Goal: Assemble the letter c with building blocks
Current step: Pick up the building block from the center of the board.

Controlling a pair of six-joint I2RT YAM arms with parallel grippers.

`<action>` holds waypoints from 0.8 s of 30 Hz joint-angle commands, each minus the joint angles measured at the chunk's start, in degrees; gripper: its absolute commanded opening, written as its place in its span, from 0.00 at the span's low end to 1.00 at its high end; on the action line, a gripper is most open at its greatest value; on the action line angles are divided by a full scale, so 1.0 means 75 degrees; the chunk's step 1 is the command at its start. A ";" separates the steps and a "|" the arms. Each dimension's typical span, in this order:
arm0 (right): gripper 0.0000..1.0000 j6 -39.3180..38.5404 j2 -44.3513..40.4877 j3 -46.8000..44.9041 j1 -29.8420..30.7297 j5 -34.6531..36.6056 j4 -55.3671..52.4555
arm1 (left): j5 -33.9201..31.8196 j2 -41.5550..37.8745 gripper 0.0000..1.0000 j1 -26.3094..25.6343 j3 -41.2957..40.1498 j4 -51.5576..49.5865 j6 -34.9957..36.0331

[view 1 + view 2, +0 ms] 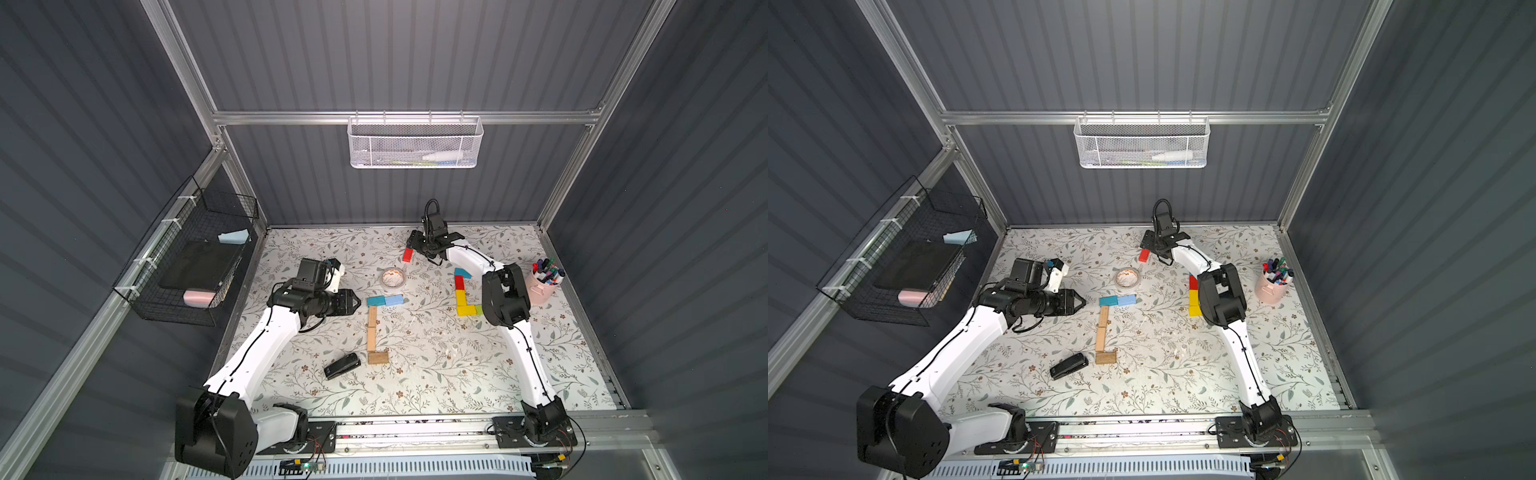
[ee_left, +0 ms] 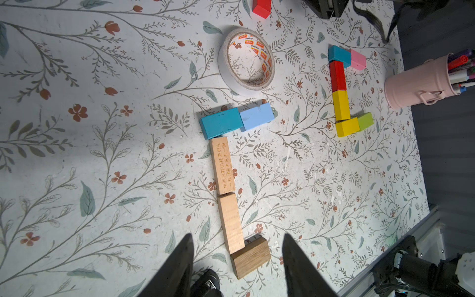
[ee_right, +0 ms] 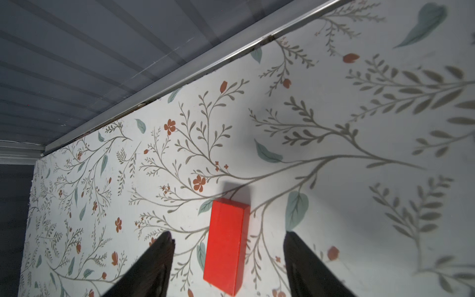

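A lone red block [image 3: 226,244] lies flat near the table's back edge, also seen in both top views [image 1: 408,254] [image 1: 1144,255]. My right gripper [image 3: 228,232] hovers over it, open, with a finger on each side and a gap to the block on both. Mid-table, a teal block [image 2: 221,123] and a light blue block [image 2: 257,116] top a column of two tan blocks [image 2: 222,165] ending in a darker tan block [image 2: 250,257]. My left gripper [image 2: 237,235] is open and empty beside this figure [image 1: 358,303]. Farther right, teal, pink, red, yellow and green blocks [image 2: 340,105] form another bracket shape.
A tape roll [image 1: 393,278] lies between the red block and the teal block. A black stapler [image 1: 341,366] sits left of the darker tan block. A pink cup of markers [image 1: 542,286] stands at the right edge. The back wall is close behind the right gripper.
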 commanded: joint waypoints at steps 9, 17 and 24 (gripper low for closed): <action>0.65 -0.0394 0.0642 0.0947 0.0067 0.0449 -0.0410 | -0.0016 -0.0188 0.54 0.0047 -0.0108 -0.0024 0.0196; 0.61 -0.0756 0.0792 0.1019 0.0250 0.0801 -0.0661 | -0.0063 -0.0206 0.54 0.0047 -0.0131 -0.0026 0.0164; 0.60 -0.0964 0.0792 0.1036 0.0444 0.0900 -0.0629 | -0.0075 -0.0191 0.54 0.0047 -0.0132 -0.0037 0.0158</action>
